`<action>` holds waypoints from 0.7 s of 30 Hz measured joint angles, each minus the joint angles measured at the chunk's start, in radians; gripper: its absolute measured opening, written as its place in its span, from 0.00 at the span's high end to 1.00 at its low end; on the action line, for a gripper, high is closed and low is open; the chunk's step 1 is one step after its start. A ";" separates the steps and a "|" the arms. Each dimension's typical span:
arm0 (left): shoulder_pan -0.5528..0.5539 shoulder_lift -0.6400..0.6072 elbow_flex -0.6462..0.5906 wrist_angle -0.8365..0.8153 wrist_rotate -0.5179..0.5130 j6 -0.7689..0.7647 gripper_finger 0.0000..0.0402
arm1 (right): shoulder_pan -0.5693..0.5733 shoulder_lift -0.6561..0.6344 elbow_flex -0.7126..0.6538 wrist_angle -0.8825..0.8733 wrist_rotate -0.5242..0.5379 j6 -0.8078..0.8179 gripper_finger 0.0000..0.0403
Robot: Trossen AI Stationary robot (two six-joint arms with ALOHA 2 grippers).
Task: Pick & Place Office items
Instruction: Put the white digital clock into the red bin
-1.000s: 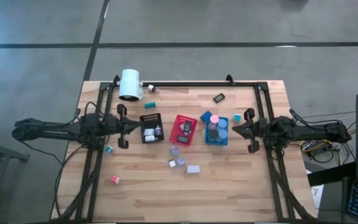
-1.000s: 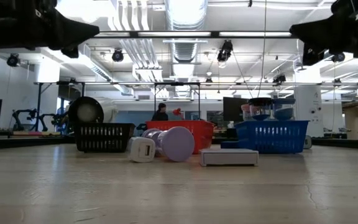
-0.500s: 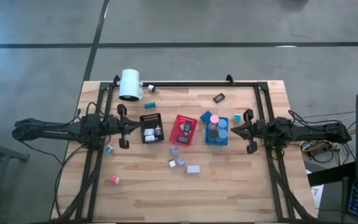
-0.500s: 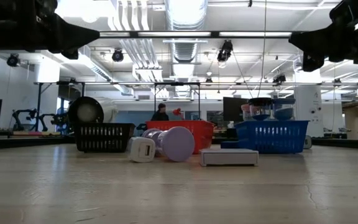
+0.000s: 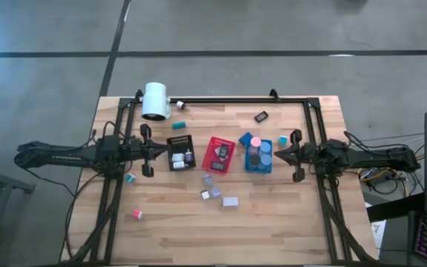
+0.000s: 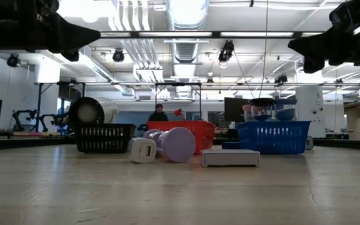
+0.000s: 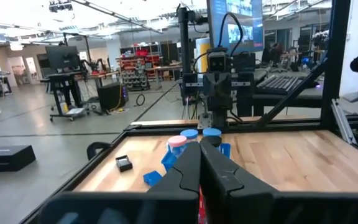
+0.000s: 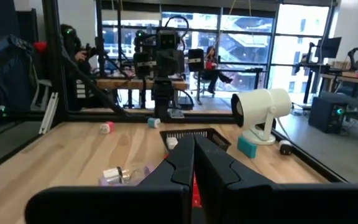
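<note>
Both tools, left tool (image 5: pixel 162 150) and right tool (image 5: pixel 276 153), hang clenched, grasping nothing above the table (image 5: pixel 273 222).

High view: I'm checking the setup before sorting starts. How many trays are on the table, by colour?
Black tray: 1
Red tray: 1
Blue tray: 1
Total: 3
</note>
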 joint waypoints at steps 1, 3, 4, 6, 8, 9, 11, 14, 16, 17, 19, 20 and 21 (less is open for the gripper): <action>0.000 0.000 -0.001 0.000 0.000 0.001 0.99 | 0.000 0.008 0.000 0.001 0.000 -0.002 0.98; 0.000 0.000 -0.004 0.000 0.000 0.019 0.99 | 0.000 0.026 0.000 0.018 0.000 -0.015 0.98; 0.000 0.000 -0.005 0.000 0.000 0.035 0.99 | 0.000 0.036 0.000 0.039 0.001 -0.033 0.98; 0.000 0.000 -0.005 0.000 0.000 0.053 0.99 | 0.000 0.056 0.015 0.065 0.026 -0.071 0.98; 0.000 0.000 -0.007 0.000 0.000 0.061 0.99 | 0.000 0.086 0.052 0.067 0.071 -0.076 0.98; 0.000 0.000 -0.008 0.000 0.000 0.063 0.99 | 0.000 0.105 0.077 0.055 0.083 -0.075 0.98; 0.000 0.000 -0.008 0.000 0.000 0.064 0.99 | 0.000 0.154 0.141 0.009 0.081 -0.076 0.98; 0.001 0.000 -0.008 0.000 0.000 0.064 0.99 | 0.001 0.265 0.262 -0.116 0.072 -0.053 0.98; 0.001 0.000 -0.008 0.000 0.000 0.064 0.99 | 0.001 0.353 0.342 -0.201 0.073 -0.015 0.98; 0.001 0.000 -0.008 0.000 0.000 0.063 0.99 | 0.004 0.401 0.378 -0.241 0.073 0.001 0.98; 0.001 0.000 -0.005 0.000 0.000 0.055 0.99 | 0.014 0.497 0.441 -0.303 0.077 0.030 0.98; 0.001 0.000 -0.003 0.000 0.000 0.050 0.99 | 0.018 0.543 0.465 -0.317 0.076 0.043 0.98; 0.001 0.000 -0.002 -0.001 0.000 0.044 0.99 | 0.024 0.589 0.486 -0.324 0.076 0.058 0.98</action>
